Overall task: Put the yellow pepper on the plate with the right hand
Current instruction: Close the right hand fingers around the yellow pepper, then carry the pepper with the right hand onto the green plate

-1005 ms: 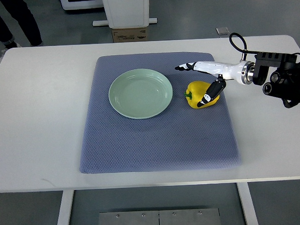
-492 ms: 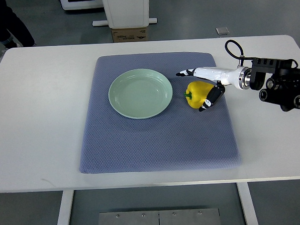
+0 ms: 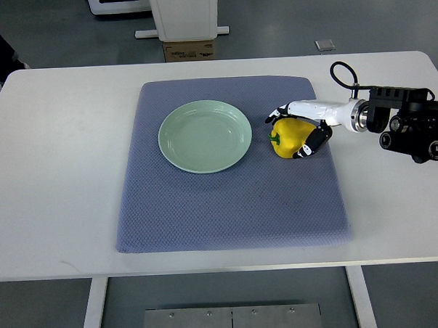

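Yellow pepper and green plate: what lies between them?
In the top view, only bare blue mat lies between the yellow pepper and green plate.

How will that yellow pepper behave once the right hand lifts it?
The yellow pepper looks glossy and rounded, so it may slip or turn within the right hand, whose fingers curl around it. It is probably light for its size. Set on the plate, it could roll.

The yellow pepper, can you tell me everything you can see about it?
The yellow pepper is bright, smooth and shiny, with a small green stem pointing left toward the green plate. It lies on the blue-grey mat, just right of the plate and not touching it. The right hand wraps around it, fingers curling over its far side and thumb on its near side.
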You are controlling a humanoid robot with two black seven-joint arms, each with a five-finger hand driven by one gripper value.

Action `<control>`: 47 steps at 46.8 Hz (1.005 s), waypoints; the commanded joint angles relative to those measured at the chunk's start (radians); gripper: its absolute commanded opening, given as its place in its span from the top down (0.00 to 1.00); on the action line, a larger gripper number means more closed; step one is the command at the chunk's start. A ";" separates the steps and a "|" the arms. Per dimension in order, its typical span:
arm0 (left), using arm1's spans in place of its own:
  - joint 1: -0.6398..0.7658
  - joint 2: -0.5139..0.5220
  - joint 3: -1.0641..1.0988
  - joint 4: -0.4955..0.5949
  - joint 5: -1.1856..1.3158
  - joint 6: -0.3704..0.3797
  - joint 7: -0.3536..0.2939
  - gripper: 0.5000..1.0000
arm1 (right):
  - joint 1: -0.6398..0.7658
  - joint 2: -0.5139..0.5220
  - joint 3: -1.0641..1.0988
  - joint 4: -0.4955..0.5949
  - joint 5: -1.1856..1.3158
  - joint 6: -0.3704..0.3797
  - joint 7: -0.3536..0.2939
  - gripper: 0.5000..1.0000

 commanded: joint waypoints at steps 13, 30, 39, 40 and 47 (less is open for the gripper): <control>0.001 0.000 0.000 0.000 0.000 0.000 0.001 0.00 | -0.003 0.029 0.002 -0.041 0.008 -0.032 -0.047 1.00; 0.001 0.000 0.000 0.000 0.000 0.000 -0.001 0.00 | 0.016 0.038 0.008 -0.038 0.014 -0.030 -0.044 1.00; 0.001 0.000 0.000 0.000 0.000 0.000 -0.001 0.00 | 0.070 0.084 0.008 -0.035 0.036 -0.026 -0.046 1.00; -0.001 0.000 0.000 0.000 0.000 0.000 0.001 0.00 | 0.076 0.092 0.009 -0.035 0.040 -0.026 -0.046 1.00; 0.001 0.000 0.000 0.000 0.000 0.000 -0.001 0.00 | 0.108 0.155 0.006 -0.037 0.080 -0.024 -0.051 1.00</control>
